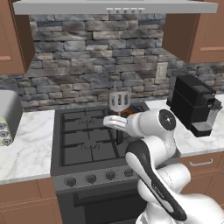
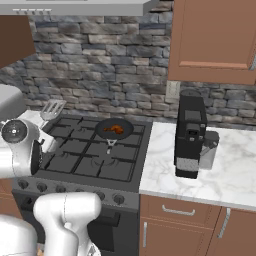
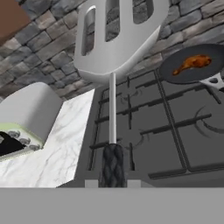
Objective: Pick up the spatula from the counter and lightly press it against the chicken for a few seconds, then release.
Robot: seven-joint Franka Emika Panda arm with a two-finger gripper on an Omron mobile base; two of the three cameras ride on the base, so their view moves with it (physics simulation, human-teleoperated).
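My gripper is shut on the dark handle of a metal slotted spatula, which it holds upright in the air over the stove's left side. In the left base view the spatula's head stands above my hand; in the right base view the head shows at the left. A dark frying pan sits on the back right burner with a browned chicken piece in it. The spatula is well left of the pan and the chicken, touching neither.
The black gas stove lies between marble counters. A black coffee machine stands on the right counter. A rounded grey appliance sits on the left counter. Wall cabinets and a range hood hang above.
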